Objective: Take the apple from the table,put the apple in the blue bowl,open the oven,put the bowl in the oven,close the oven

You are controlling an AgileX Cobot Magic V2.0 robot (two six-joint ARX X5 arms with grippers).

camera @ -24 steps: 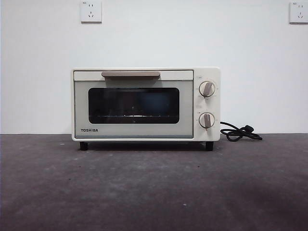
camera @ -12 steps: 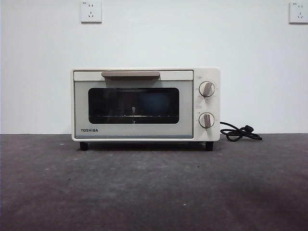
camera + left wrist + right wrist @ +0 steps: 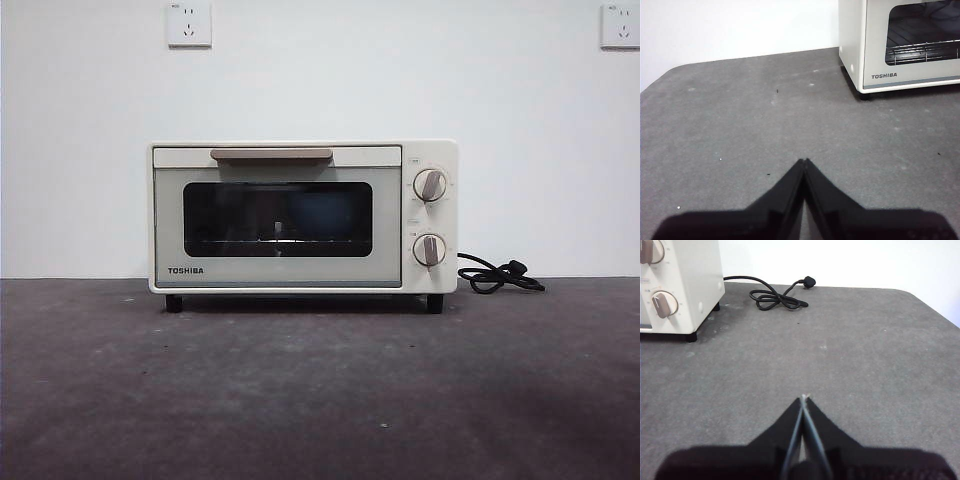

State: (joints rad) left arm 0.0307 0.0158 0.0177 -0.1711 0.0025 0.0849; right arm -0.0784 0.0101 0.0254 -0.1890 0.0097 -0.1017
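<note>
The cream-white oven (image 3: pixel 303 216) stands at the back of the dark grey table (image 3: pixel 320 390) with its glass door closed and the tan handle at the top. A corner of the oven (image 3: pixel 900 45) shows in the left wrist view, and its knob side (image 3: pixel 675 285) shows in the right wrist view. My left gripper (image 3: pixel 804 161) is shut and empty over bare table to the oven's left. My right gripper (image 3: pixel 803 397) is shut and empty over bare table to the oven's right. The apple is out of view, and the blue bowl shows dimly through the oven's glass door. No arm shows in the front view.
A black cord (image 3: pixel 497 275) with its plug lies coiled on the table right of the oven; the cord (image 3: pixel 776 297) also shows in the right wrist view. Two wall sockets (image 3: pixel 189 24) sit high on the white wall.
</note>
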